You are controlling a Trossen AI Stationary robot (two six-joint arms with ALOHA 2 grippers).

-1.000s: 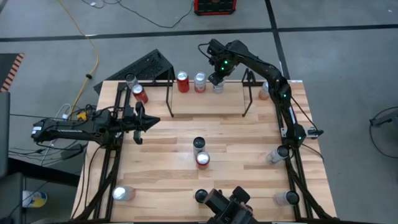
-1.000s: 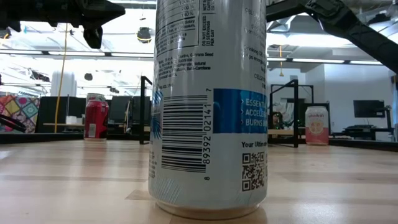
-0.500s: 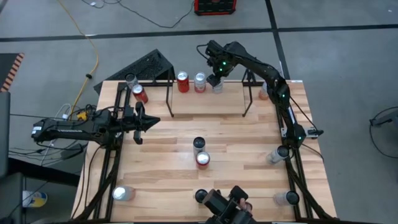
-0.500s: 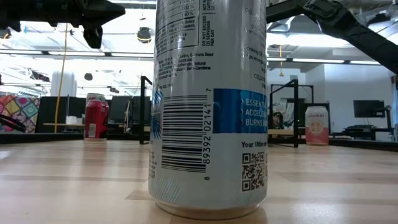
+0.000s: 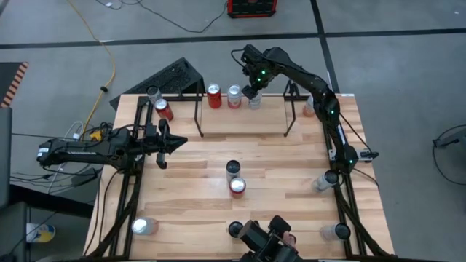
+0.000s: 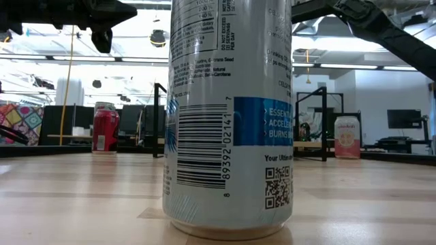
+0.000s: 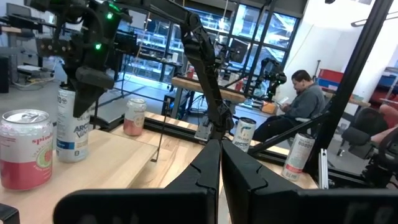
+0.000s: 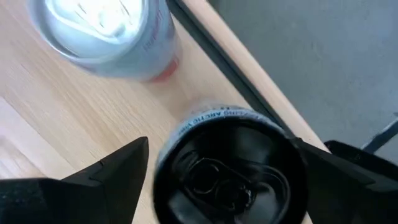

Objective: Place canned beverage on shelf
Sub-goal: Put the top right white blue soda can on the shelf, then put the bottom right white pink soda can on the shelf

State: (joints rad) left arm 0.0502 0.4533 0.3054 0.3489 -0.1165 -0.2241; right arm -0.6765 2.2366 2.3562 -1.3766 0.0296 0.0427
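Room: we work in an open lab with a grey floor; a person sits in the background of the left wrist view, well apart from the arms.
Tabletop [image 5: 218,182]: pale wooden planks, with spare cans standing near the middle, the near corners and the right edge.
Shelf [image 5: 240,109]: the black rod rack runs along the far edge of the tabletop; a red can [image 5: 214,95] and a silver can [image 5: 234,95] stand in a row there.
Canned beverage [image 5: 254,100]: it stands upright at the far edge, just beside the silver can; in the right wrist view its dark top [image 8: 230,168] sits between our fingers, which flank it without touching.
Right gripper [image 5: 251,89]: directly over the can, jaws released and spread wide.
Left gripper [image 5: 175,141]: waiting over the left side of the tabletop, jaws clenched on nothing.
Step in hand: we judge this to be the letting-go after placement.
How to do it well: we should lift straight up, keeping the jaws wide, so neither finger clips the rim or nudges the neighbouring can.
Risk: a sideways pull could tip the can off the far edge.
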